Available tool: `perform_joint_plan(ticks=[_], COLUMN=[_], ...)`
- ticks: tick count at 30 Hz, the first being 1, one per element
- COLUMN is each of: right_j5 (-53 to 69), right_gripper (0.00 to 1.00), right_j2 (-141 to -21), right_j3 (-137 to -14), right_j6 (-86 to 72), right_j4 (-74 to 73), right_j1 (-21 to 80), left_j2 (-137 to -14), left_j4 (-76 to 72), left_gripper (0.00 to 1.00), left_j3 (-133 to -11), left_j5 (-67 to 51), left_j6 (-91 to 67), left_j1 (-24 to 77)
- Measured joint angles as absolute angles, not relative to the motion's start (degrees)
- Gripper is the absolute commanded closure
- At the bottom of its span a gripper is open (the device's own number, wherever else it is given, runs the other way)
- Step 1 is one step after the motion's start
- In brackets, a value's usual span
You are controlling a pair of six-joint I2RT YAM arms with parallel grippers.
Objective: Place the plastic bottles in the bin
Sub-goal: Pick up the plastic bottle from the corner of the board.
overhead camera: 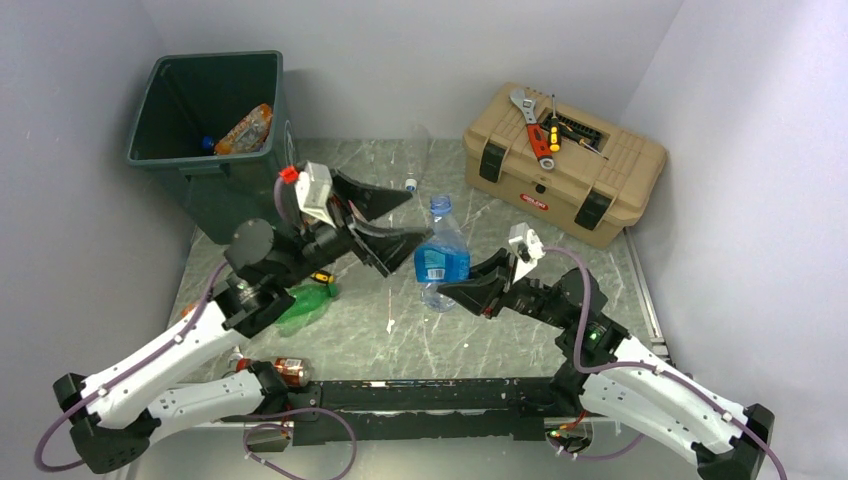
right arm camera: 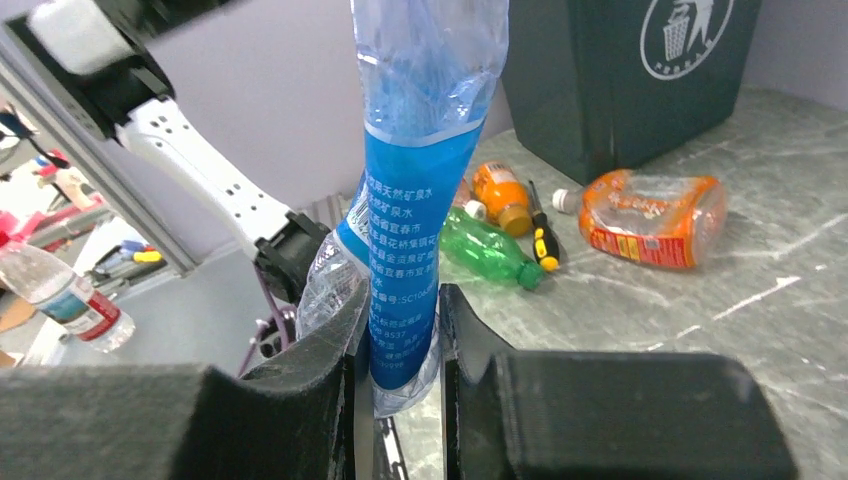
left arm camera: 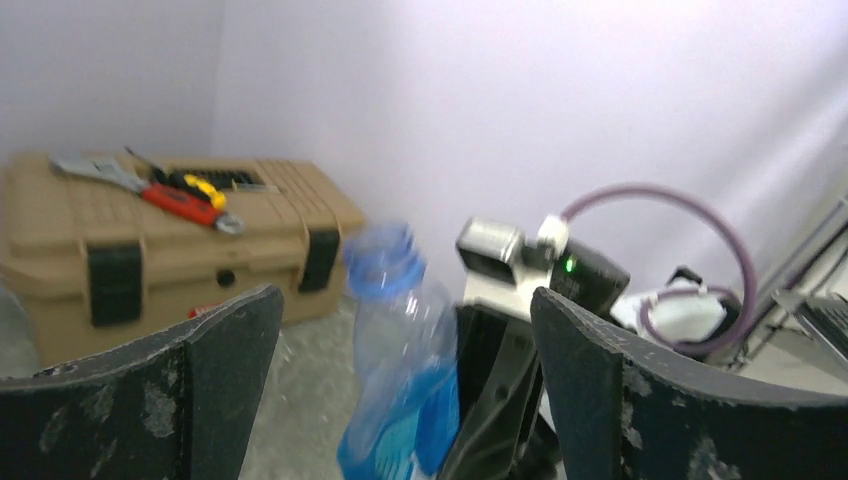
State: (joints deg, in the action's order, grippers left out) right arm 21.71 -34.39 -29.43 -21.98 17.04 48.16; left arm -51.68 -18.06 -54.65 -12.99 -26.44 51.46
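Pinched low on its blue label by the right end effector (right arm camera: 398,330), with the thin wall buckled between the fingers: one clear bottle (overhead camera: 442,255), upright above the middle of the table (overhead camera: 460,345). Flanked near the neck by the left end effector (overhead camera: 415,218), spread wide and, as far as can be told, touching nothing.

Looks empty, so probably light. Soft, easily crushed, and slick on the label film. Likely to pivot or slip if gripped only near the base; better taken mid-body, or at the stiffer neck.

Well apart from the bin (overhead camera: 230,195) at the far left, which holds an orange bottle (overhead camera: 245,130). Lying on the table's left side: a green bottle (overhead camera: 305,305), probably just as light and apt to roll.
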Motion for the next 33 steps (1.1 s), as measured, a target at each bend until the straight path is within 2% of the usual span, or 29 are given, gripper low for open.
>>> perform_joint_plan(ticks=[8, 16, 19, 24, 29, 33], right_j5=[19.7, 18.3, 18.0, 18.0, 17.9, 17.8], right_gripper=[0.88, 0.89, 0.89, 0.9, 0.91, 0.89], right_j2=[-34.9, -35.7, -35.7, -36.2, -36.8, -37.0], right_j3=[-29.8, -30.0, -30.0, -30.1, -30.1, -30.1], right_j6=[-18.2, -16.8, -16.6, -16.5, -16.5, -16.4], right_j4=[11.9, 11.5, 11.5, 11.4, 11.0, 10.9], right_j1=[48.2, 48.2, 48.2, 48.2, 48.2, 48.2], left_j2=[-59.3, -66.8, -67.1, -67.1, -66.9, -66.8], left_j4=[-4.6, 8.8, 11.5, 11.9, 11.8, 11.2], left_gripper=[0.0, 0.05, 0.14, 0.39, 0.42, 0.64], left_j3=[-73.8, -76.3, -76.3, -76.3, -76.3, -76.3], left_j5=[-9.6, -9.1, -9.1, -9.3, -9.7, -9.8], left_j6=[-23.2, -24.2, -24.8, -25.3, -25.3, -25.3], left_j1=[51.5, 51.5, 51.5, 51.5, 51.5, 51.5])
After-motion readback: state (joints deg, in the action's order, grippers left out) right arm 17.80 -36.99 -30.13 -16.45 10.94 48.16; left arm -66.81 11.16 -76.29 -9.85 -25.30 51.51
